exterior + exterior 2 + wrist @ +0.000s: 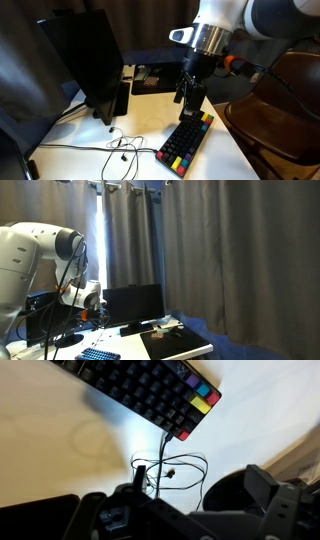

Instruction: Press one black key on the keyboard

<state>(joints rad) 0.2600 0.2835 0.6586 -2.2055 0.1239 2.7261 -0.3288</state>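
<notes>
The keyboard (185, 143) is a compact black one with red, yellow, green and blue keys along one end. It lies at an angle on the white table near the front edge. It also shows in an exterior view (98, 355) and at the top of the wrist view (150, 390). My gripper (190, 97) hangs well above the table by the keyboard's near end and does not touch it. In the wrist view my gripper (200, 485) has its fingers apart, with nothing between them.
A black monitor (85, 60) on a stand fills the table's left side. A thin black cable with earphones (165, 465) lies loose on the white table (145, 115) beside the keyboard. A brown chair (285, 95) stands off the table's edge. A black desk mat (175, 342) lies farther along.
</notes>
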